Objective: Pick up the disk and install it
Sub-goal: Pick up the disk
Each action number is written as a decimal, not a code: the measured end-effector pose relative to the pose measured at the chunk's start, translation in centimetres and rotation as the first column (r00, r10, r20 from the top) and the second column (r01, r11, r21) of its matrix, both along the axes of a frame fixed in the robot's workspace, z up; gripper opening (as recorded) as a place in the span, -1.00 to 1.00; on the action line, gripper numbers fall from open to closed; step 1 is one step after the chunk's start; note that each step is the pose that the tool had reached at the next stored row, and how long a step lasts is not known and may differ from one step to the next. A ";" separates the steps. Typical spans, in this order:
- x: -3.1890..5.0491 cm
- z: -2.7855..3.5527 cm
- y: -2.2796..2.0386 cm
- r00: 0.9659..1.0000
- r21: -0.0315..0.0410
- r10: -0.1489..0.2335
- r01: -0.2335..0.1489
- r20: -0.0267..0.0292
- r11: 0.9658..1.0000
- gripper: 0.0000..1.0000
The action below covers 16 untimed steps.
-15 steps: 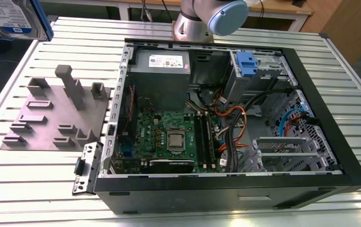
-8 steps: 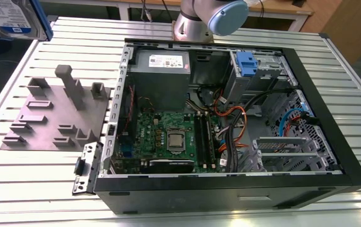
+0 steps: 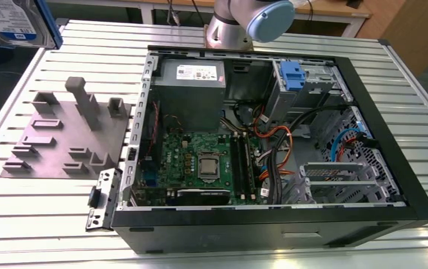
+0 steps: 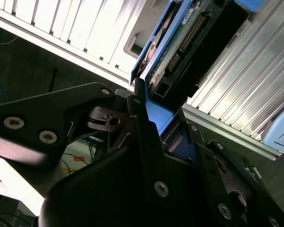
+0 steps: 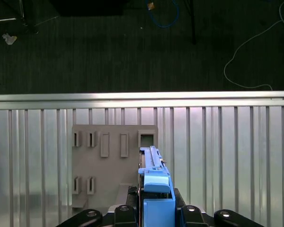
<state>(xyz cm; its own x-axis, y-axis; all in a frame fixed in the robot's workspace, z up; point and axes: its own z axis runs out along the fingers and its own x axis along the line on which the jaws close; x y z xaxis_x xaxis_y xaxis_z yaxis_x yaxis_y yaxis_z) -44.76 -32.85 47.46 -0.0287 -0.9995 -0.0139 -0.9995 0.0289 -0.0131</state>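
at the exterior view's far left the disk (image 3: 12, 22) hangs raised, left of the grey fixture block (image 3: 64, 134) on the slatted table (image 3: 50, 190) and the open computer case (image 3: 274, 140). in the first wrist view the gripper (image 5: 156, 210) is clamped on the disk's blue bracket, which stands edge-on between its fingers.

gripper (image 4: 160, 117) | clamped on disk (image 4: 180, 42) | apparently above slatted table (image 4: 248, 82)
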 end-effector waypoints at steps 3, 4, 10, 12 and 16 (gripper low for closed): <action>0.00 0.50 0.00 1.000 0.000 0.000 0.000 0.000 1.000 -0.27; 0.00 0.88 0.00 1.000 0.000 0.000 0.000 0.000 1.000 -0.27; 0.00 0.89 -0.07 1.000 0.000 0.000 0.000 0.000 1.000 -0.27; 0.08 0.89 -0.07 1.000 0.000 0.000 0.000 0.000 1.000 -0.27; 0.19 0.89 -0.07 1.000 0.000 0.000 0.000 0.000 1.000 -0.27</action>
